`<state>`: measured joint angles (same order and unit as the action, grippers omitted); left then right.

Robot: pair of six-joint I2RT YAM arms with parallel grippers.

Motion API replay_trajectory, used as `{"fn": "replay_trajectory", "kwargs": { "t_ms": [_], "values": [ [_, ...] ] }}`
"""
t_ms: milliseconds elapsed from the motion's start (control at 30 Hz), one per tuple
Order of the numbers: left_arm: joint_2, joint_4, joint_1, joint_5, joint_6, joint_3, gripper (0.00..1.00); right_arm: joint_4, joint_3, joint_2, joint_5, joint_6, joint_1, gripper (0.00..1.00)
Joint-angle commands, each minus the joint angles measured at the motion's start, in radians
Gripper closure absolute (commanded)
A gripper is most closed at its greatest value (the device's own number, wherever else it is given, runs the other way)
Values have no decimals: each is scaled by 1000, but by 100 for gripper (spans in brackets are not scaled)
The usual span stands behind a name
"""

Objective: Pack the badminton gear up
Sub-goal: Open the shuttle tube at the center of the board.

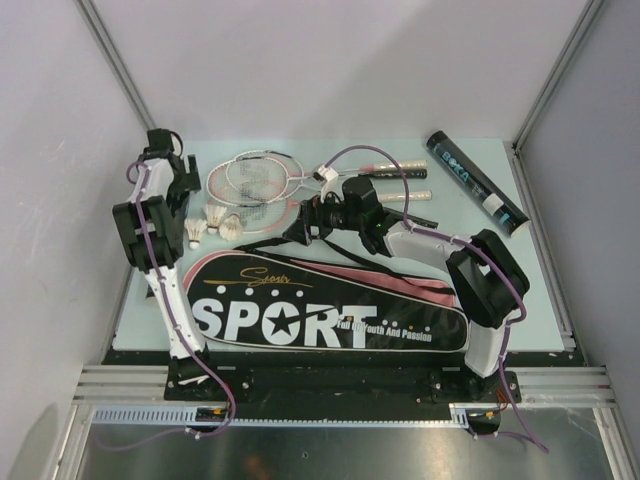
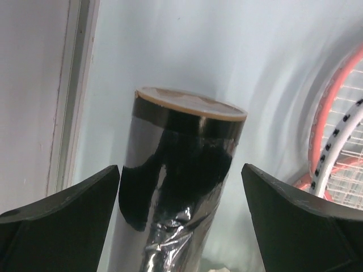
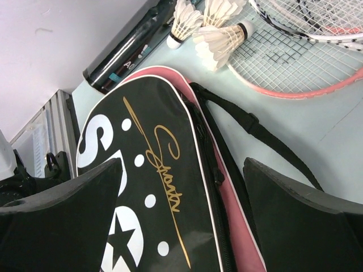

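Top view: black SPORT racket bag (image 1: 320,312) lay at 6 o'clock on the table (image 1: 540,290), pink lining showing along its far edge. Pink-and-white rackets (image 1: 262,180) lay at 12 o'clock, three feather shuttlecocks (image 1: 215,226) at 10 o'clock, and one dark tube with teal print (image 1: 478,183) at 2 o'clock, well apart from the bag. The left arm (image 1: 150,215) reached along the 9 o'clock edge. The right gripper (image 1: 308,218) hung over the bag's far edge near the strap (image 1: 270,240).

Left wrist view: left gripper (image 2: 181,187) stood wide open astride a second tube (image 2: 181,141), glossy and dark with a tan cap (image 2: 190,105). There was a clear gap only on the right, so nothing was held. A racket head showed at 3 o'clock.

Right wrist view: the right jaws were spread wide and empty above the bag's zip line. The shuttlecocks lay at 12 o'clock and the second tube lay flat by the wall at 11 o'clock.

Judgement: the step in hand was the left pick of the second tube, and nothing was packed yet. To do it well, centre the tube between the fingers, descend until the pads reach the barrel below the cap, then close squarely. The foil looked slippery, so an off-centre pinch might roll it toward the wall. The right gripper should grip the bag's edge and lift it before the tube arrives, keeping off the shuttlecock feathers.
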<state>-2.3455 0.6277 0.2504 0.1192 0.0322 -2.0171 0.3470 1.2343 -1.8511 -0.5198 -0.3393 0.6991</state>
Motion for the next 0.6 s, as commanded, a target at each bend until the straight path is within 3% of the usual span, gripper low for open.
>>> {"fn": "replay_trajectory", "kwargs": {
  "t_ms": [0, 133, 267, 400, 567],
  "values": [
    [-37, 20, 4, 33, 57, -69, 0, -19, -4, 47, 3, 43, 4, 7],
    [-61, 21, 6, 46, 74, -77, 0, -52, -4, 59, 15, 69, 7, 7],
    [-71, 26, 3, 71, 75, -59, 11, -63, -9, 56, 18, 71, 8, 8],
    [-43, 26, 4, 108, 71, -55, 39, -45, -12, 46, 24, 75, 11, 8],
    [73, 23, 3, 180, 61, -86, 51, -42, -12, 38, 24, 74, 8, 8]
  ]
}}
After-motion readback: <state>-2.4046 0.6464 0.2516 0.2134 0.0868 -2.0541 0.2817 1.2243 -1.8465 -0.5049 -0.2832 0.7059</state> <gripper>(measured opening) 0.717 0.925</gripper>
